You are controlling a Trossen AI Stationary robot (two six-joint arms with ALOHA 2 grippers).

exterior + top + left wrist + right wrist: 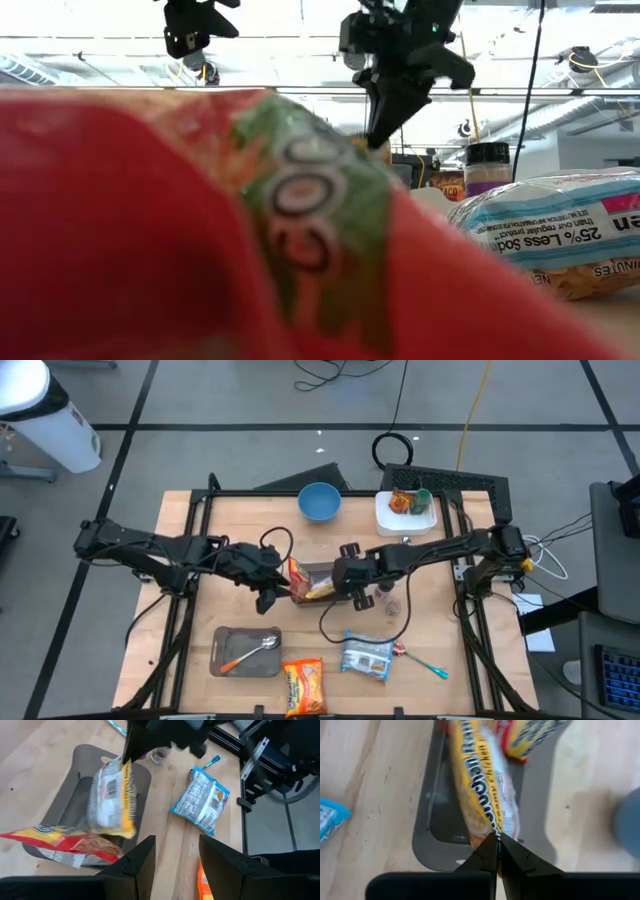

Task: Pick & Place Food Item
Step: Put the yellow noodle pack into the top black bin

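Containers first: grey rectangular tray [75,785] at table centre holds a red-and-yellow snack bag [65,842] lying across its left end. A second grey tray [230,640] near the front edge carries a metal spoon with orange handle [250,652]. White square dish [385,515] at the back holds red and green items, too small to identify. Blue round bowl [319,501] contents not visible.

Low view is mostly blocked by a blurred red-green packet [200,230].

Yellow-and-white food packet [480,785] hangs over the central tray, right gripper [497,845] clamped on its edge. Left gripper [177,855] hovers nearby, fingers apart, holding nothing.
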